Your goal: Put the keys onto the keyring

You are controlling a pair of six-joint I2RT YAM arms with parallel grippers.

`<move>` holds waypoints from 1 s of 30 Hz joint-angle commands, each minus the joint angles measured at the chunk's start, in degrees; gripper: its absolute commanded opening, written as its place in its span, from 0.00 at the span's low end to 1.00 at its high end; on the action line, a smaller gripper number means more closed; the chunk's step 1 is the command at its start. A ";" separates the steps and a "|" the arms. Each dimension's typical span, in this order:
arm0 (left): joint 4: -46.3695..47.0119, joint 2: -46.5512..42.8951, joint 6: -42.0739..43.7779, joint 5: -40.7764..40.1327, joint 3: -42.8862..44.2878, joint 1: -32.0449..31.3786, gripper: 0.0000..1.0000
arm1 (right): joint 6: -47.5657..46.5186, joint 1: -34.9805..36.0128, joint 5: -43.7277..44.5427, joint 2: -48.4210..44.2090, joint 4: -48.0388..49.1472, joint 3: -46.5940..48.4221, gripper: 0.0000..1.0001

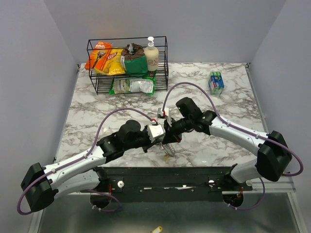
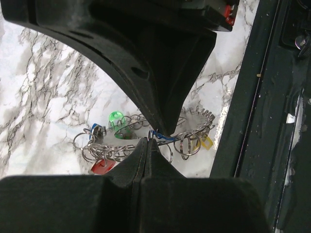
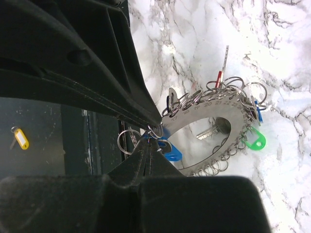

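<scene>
The keyring is a flat silvery ring stamped with numbers and hung with several small split rings; it shows in the top view and the left wrist view. Keys hang on it: green tag, red tag, blue tag, and a bare key shows through the hole. My left gripper and right gripper meet tip to tip at the ring's edge. Both are shut, each pinching a small split ring by the blue-tagged key.
A black wire rack with snack bags and a bottle stands at the back left. A blue-green box lies at the back right. The black base plate runs along the near edge, where a yellow-tagged key lies.
</scene>
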 commanded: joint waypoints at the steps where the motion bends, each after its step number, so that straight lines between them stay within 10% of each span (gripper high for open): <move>1: 2.07 -0.89 0.86 -0.08 1.59 -0.64 0.00 | -0.72 0.62 1.30 0.66 -1.10 2.29 0.00; 30: -0.03 1.83 2.45 -1.05 2.21 -2.92 0.00 | -0.54 0.80 0.95 -0.66 1.44 1.33 0.00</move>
